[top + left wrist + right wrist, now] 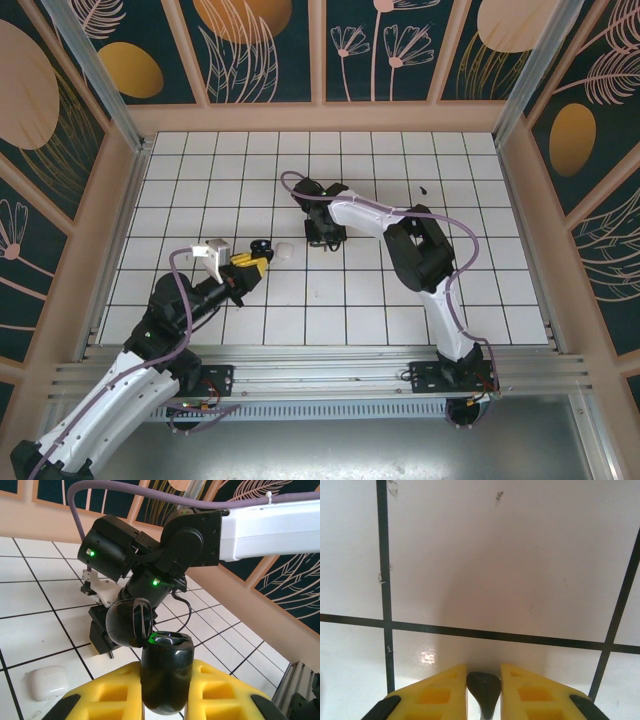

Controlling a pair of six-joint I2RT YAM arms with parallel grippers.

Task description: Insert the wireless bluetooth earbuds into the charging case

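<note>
The right jaws are standing part open, their yellow fingertips on either side of a small black earbud point(483, 690). It is pointing down at a white tile of the bench point(200, 180), close to a black grid line; whether it is touching the tile I cannot tell. The left jaws are pressing their own yellow fingers point(220, 690) against both sides of the black charging case point(165, 680). The case is standing upright with its rounded lid point(129, 622) hinged back and a green glint showing at its rim. Lower left in the left wrist view, a white rounded case point(48, 682) is lying shut on the bench. From above, the right arm point(420, 250) is reaching leftward, ending near the held case. A tiny black piece point(424, 189), likely a second earbud, is lying well apart toward the far right.
</note>
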